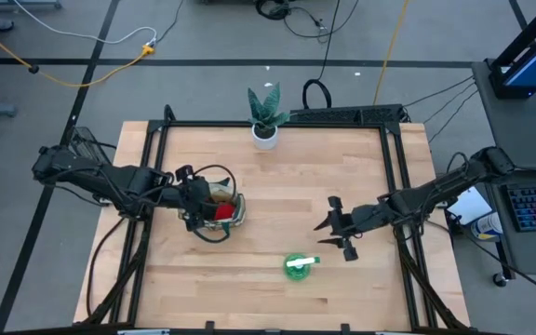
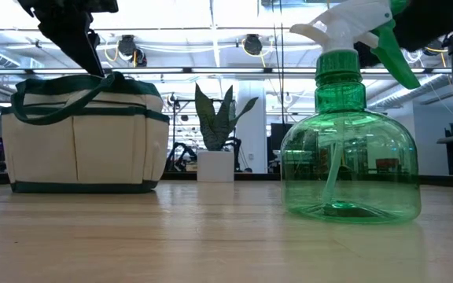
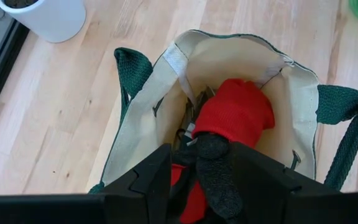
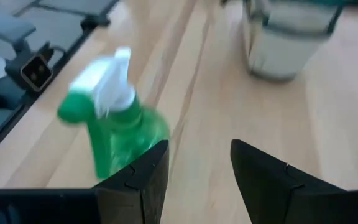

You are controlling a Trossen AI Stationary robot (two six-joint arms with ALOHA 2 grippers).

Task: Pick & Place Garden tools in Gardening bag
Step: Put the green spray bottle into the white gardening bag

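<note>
The cream gardening bag [image 1: 234, 212] with dark green trim stands on the table at centre left and also shows in the low view [image 2: 85, 141]. My left gripper [image 1: 210, 208] hangs over its open mouth, part open and empty, above a red-black glove [image 3: 238, 112] that lies in the bag. Metal tool parts [image 3: 194, 102] lie inside beside the glove. A green spray bottle [image 1: 298, 264] with a white trigger stands upright on its base near the front edge. My right gripper [image 1: 335, 228] is open and empty, a little to the right of and beyond the bottle [image 4: 114, 124]. My left gripper [image 3: 201, 155] has the glove's black-fingered part [image 3: 216, 177] below its two open fingers, coming from above and pointing down into the bag. The gap between them is empty. The glove's red part [image 3: 241, 109] lies below, inside the bag.
A green plant in a white pot [image 1: 266, 116] stands at the table's far edge, behind the bag. The bag's dark loop handles [image 3: 347, 124] spread to either side of its mouth. Bare wood lies between the bag and the bottle [image 2: 348, 149].
</note>
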